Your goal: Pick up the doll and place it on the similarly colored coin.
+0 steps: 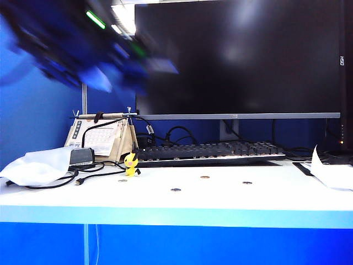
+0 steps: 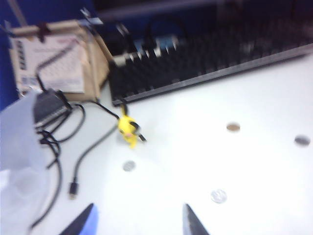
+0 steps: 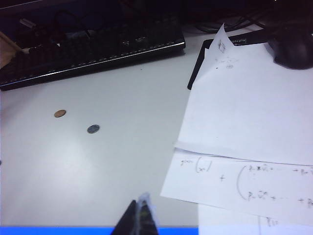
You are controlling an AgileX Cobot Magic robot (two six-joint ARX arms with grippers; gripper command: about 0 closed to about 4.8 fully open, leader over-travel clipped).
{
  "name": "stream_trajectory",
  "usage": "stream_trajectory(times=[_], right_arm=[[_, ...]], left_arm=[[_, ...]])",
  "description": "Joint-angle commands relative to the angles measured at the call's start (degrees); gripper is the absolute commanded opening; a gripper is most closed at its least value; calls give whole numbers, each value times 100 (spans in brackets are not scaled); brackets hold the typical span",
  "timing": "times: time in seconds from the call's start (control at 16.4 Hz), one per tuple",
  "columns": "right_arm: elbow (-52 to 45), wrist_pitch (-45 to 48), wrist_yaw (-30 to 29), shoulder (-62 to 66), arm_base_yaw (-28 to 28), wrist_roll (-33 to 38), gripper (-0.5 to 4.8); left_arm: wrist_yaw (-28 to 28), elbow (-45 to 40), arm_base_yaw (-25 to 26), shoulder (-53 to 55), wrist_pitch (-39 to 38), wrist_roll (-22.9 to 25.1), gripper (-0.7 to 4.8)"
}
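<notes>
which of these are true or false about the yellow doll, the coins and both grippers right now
1. The small yellow toy doll stands on the white table, in front of the black keyboard. True.
2. The doll sits on the coppery brown coin. False: they are well apart.
3. The left gripper holds the doll. False: it is open and empty, above the table.
4. The right gripper is shut. True.
5. White paper sheets lie on the table. True.
</notes>
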Motion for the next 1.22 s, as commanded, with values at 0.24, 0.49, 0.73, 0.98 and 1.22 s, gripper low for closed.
stream_trajectory(times=[0.24, 0.49, 0.73, 0.98, 1.22], right_arm=[[-26, 0, -7, -13, 0, -4, -5], [-26, 0, 7, -15, 0, -4, -5], [-26, 0, 7, -13, -2, -4, -5], [-26, 0, 7, -15, -2, -4, -5], [-26, 0, 9, -15, -2, -4, -5]], left_arm=[[1276, 299, -144, 343, 109, -376, 233], [1178, 299, -144, 350, 249, -1014, 234], [66, 313, -46, 446, 640, -1368, 247], [175, 564, 332, 957, 968, -1198, 245], [210, 1543, 468, 2024, 1276, -1137, 379]])
